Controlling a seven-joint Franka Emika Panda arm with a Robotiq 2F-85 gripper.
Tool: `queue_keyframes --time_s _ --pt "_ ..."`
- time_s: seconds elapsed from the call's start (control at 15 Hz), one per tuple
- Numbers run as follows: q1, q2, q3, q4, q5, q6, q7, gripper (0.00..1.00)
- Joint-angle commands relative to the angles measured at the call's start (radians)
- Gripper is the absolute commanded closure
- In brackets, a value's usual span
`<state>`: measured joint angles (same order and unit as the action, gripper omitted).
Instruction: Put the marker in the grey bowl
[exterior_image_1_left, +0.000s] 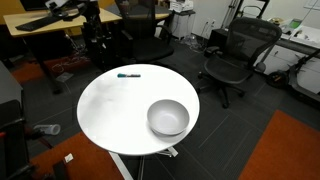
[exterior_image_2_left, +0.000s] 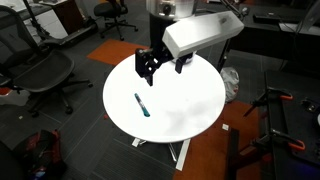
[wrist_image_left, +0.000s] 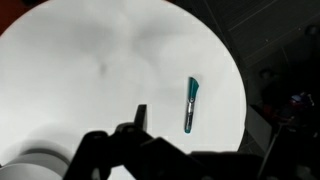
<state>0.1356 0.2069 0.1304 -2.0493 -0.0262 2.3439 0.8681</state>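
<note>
The marker (exterior_image_1_left: 128, 74), thin and dark with a teal part, lies flat near the edge of the round white table (exterior_image_1_left: 110, 105). It also shows in an exterior view (exterior_image_2_left: 141, 105) and in the wrist view (wrist_image_left: 190, 104). The grey bowl (exterior_image_1_left: 168, 117) stands upright and empty on the opposite side of the table; in the exterior view with the arm it is hidden. My gripper (exterior_image_2_left: 160, 66) hangs open and empty above the table, a little beyond the marker and not touching it. In the wrist view one dark finger (wrist_image_left: 140, 117) shows to the left of the marker.
Black office chairs (exterior_image_1_left: 235, 55) and desks (exterior_image_1_left: 45, 25) stand around the table. Another chair (exterior_image_2_left: 45, 75) stands close to the table's side. The white arm body (exterior_image_2_left: 200, 35) reaches over the table. Orange carpet patches (exterior_image_1_left: 290, 150) lie on the floor.
</note>
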Motion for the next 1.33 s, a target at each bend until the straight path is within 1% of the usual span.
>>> queue_keyframes --time_s 0.0,0.53,1.27 --pt "0.040 0.098 -0.043 0.081 -0.031 0.026 0.080 0.00" --pt "0.091 0.268 -0.111 0.193 -0.027 0.076 0.112 0.00" --pt "0.134 0.468 -0.162 0.348 -0.020 0.104 0.089 0.00"
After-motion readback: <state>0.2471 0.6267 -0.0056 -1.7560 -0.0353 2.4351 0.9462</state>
